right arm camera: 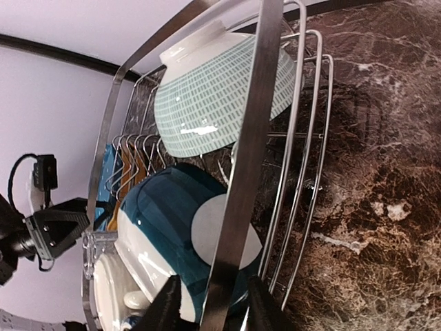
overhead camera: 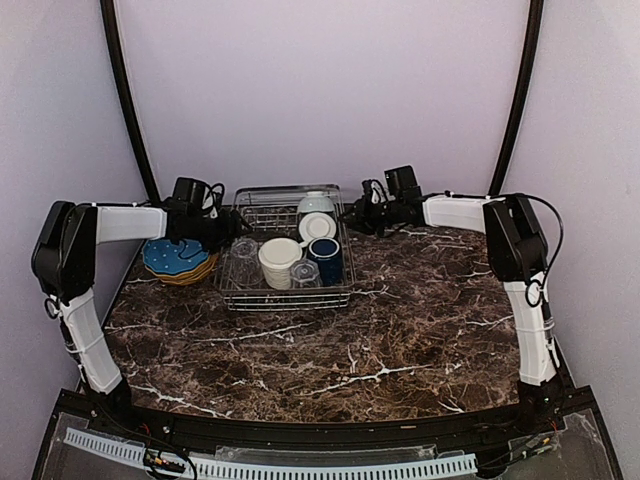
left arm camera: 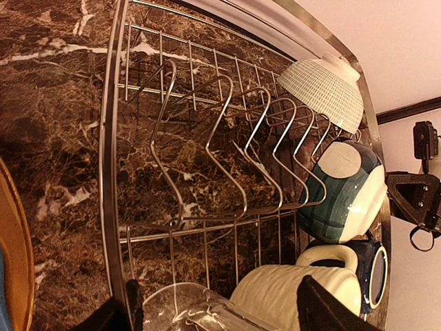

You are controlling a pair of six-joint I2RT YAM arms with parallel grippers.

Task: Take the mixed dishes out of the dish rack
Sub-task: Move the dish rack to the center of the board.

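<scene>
The silver wire dish rack [overhead camera: 232,262] stands at the back middle of the table. It holds a clear glass [overhead camera: 243,250], a cream ribbed mug [overhead camera: 279,262], a dark blue mug [overhead camera: 324,255] and two bowls [overhead camera: 316,215] at its far end. Blue and yellow plates [overhead camera: 178,260] are stacked on the table left of it. My left gripper [overhead camera: 235,228] is open at the rack's left side, with the glass [left arm camera: 179,307] between its fingers [left arm camera: 324,310]. My right gripper [right arm camera: 215,303] is open, its jaws straddling the rack's right rim [right arm camera: 238,207] without touching it.
A pale grid-patterned bowl [right arm camera: 213,96] and a teal and white bowl [right arm camera: 158,227] lean at the rack's far end. Bare plate dividers [left arm camera: 227,152] fill the rack's back left. A second glass [overhead camera: 305,272] sits at the rack's front. The wall stands close behind.
</scene>
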